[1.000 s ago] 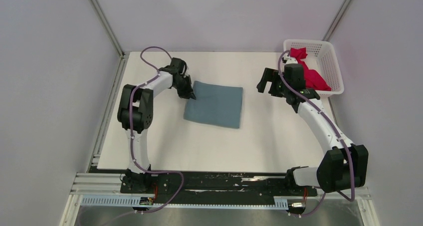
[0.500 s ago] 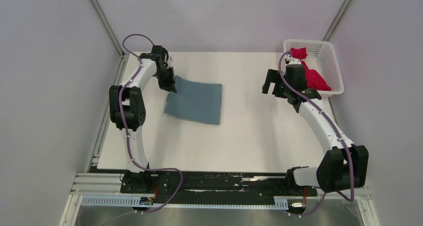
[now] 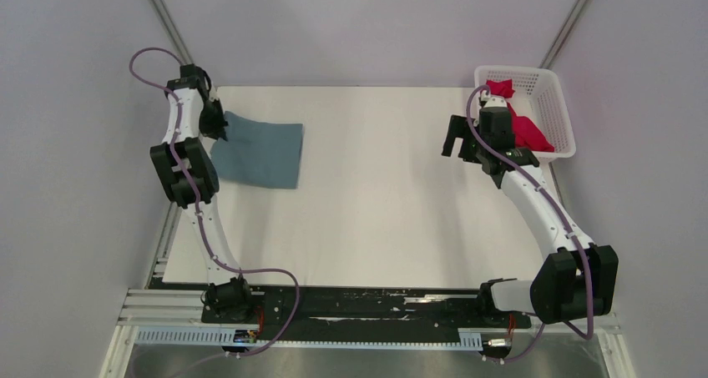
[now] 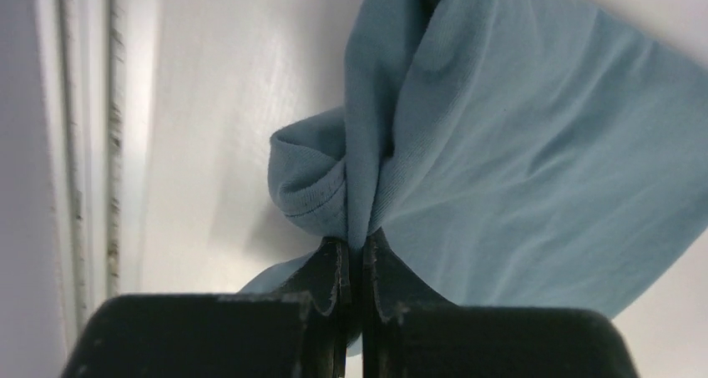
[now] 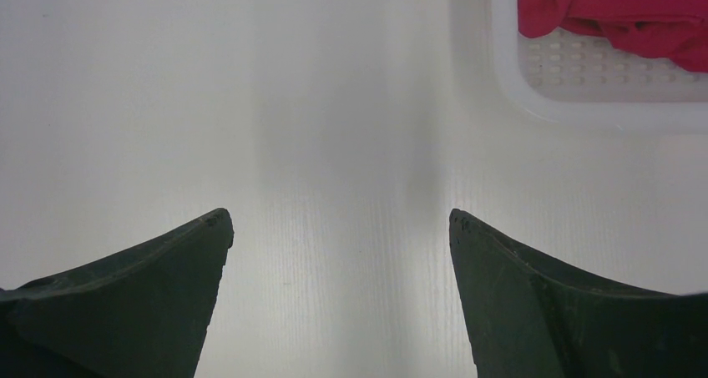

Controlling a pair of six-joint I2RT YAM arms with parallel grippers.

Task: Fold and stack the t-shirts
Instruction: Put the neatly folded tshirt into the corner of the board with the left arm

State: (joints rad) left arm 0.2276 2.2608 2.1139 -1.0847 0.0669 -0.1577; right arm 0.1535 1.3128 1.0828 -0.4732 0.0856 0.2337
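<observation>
One blue-grey t-shirt (image 3: 263,148), its left edge pinched by left gripper (image 4: 356,257), right gripper (image 5: 338,224) spread apart.

White lattice basket (image 3: 561,111), far right corner, white table (image 3: 376,219)

Overhead, the left hand (image 3: 215,128) shows its fingertips at the blue-grey t-shirt (image 3: 263,148) edge. The right arm (image 3: 501,140) covers part of the crimson-pink t-shirt (image 3: 528,134). In the right wrist view, the basket (image 5: 584,103) and the crimson-pink t-shirt run off the top edge.
</observation>
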